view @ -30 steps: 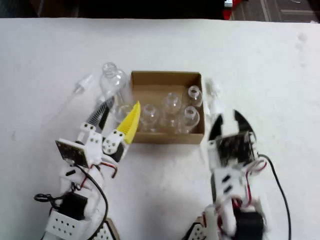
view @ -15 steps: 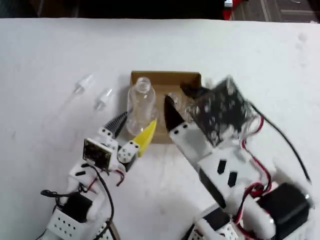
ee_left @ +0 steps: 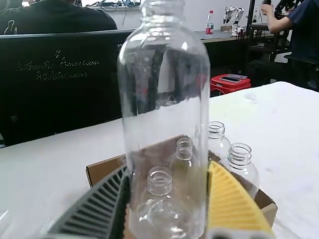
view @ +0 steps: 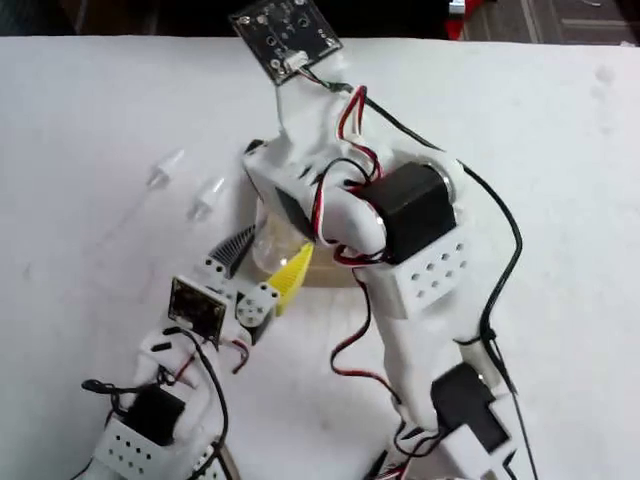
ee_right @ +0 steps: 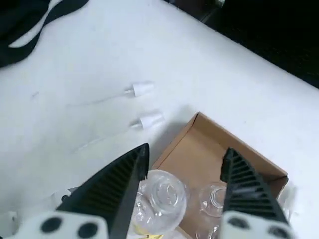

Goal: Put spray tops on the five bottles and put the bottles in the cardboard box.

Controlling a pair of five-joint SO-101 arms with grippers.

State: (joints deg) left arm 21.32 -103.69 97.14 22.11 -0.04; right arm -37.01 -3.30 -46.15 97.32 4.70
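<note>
The left tool [ee_left: 167, 199] grips one topless bottle [ee_left: 164, 99] by the cardboard box [ee_right: 219, 144]; the right tool [ee_right: 184, 174] hangs wide open. The boxed bottles [ee_left: 239, 159] also lack tops; two spray tops [ee_right: 142, 89] lie at the left.

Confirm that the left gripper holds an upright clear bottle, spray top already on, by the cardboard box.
Wrong in one respect: the bottle has a bare neck, as the left wrist view shows; spray tops lie loose on the table. The rest stands: the left gripper holds it upright by the cardboard box.
</note>
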